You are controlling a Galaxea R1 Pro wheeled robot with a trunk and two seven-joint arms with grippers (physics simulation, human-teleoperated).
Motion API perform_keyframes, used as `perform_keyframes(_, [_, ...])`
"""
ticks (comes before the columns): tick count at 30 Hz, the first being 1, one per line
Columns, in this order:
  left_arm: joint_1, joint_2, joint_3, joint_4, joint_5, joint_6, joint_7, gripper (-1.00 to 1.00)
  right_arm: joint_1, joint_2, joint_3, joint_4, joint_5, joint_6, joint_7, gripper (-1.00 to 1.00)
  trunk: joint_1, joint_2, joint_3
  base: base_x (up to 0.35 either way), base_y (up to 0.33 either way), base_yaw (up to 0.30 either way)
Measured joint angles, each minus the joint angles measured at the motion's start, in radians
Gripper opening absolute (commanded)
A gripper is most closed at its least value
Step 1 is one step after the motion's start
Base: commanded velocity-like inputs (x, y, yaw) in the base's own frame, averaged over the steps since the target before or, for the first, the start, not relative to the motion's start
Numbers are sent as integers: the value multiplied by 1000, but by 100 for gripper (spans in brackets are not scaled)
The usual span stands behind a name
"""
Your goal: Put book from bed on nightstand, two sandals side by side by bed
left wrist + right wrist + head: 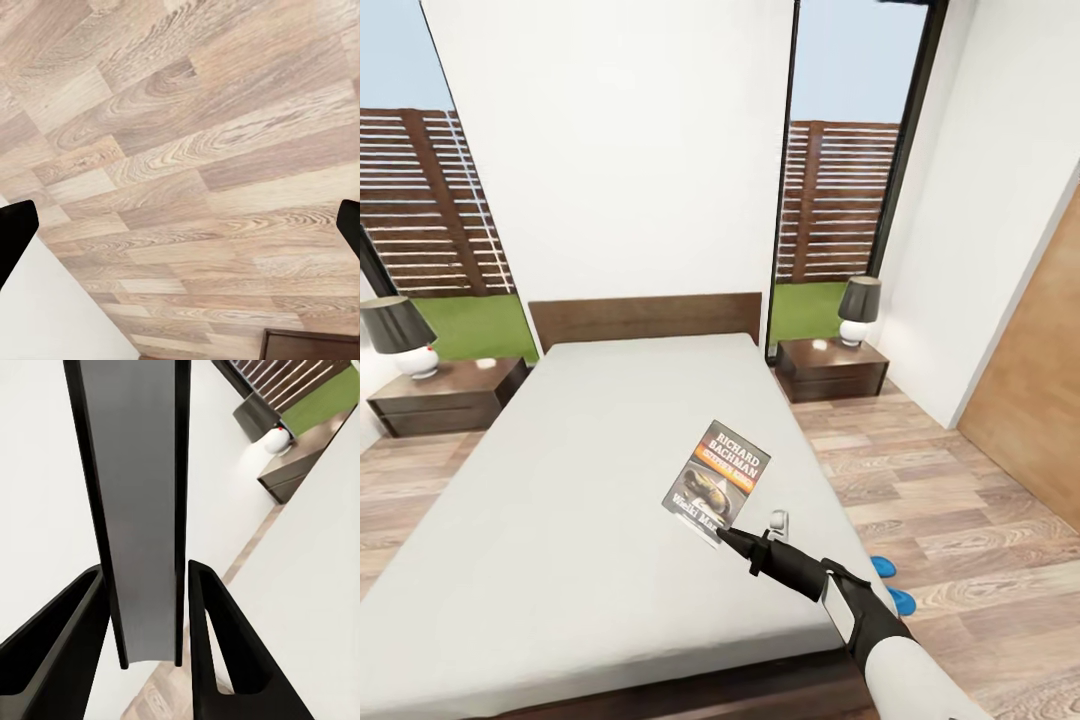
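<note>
The book (717, 485), dark with an orange band and white "Richard Bachman" lettering, is held by its near edge over the right half of the bed (560, 500). My right gripper (726, 539) is shut on it. The right wrist view shows the book (142, 510) edge-on between the two black fingers (225, 652). Two blue sandals (883, 567) (901, 601) lie on the floor to the right of the bed, partly hidden by my right arm. One nightstand (450, 395) stands left of the headboard, the other (830, 368) right of it. My left gripper (180, 225) is open over bare plank floor.
Each nightstand carries a lamp (400, 335) (859, 310). Black-framed windows flank the white wall behind the headboard. A brown door (1030, 400) lies at the right. Wood floor (960, 500) runs along the bed's right side. A dark wooden corner (307, 346) shows in the left wrist view.
</note>
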Motion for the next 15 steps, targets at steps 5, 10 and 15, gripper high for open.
perform_keyframes(5, [0, -2, 0, 0, 0, -3, 0, 100, 0, 0, 0, 1, 0, 0, 0, -100, 0, 0, 8, 0, 0, 0])
perform_keyframes(10, [0, -3, 0, 0, 0, -4, 0, 100, 0, 0, 0, 1, 0, 0, 0, -100, 0, 0, 16, 0, 0, 0])
perform_keyframes(15, [0, -4, 1, -1, 0, -5, 0, 100, 0, 0, 0, 1, 0, 0, 0, -100, 0, 0, 24, 0, 0, 0])
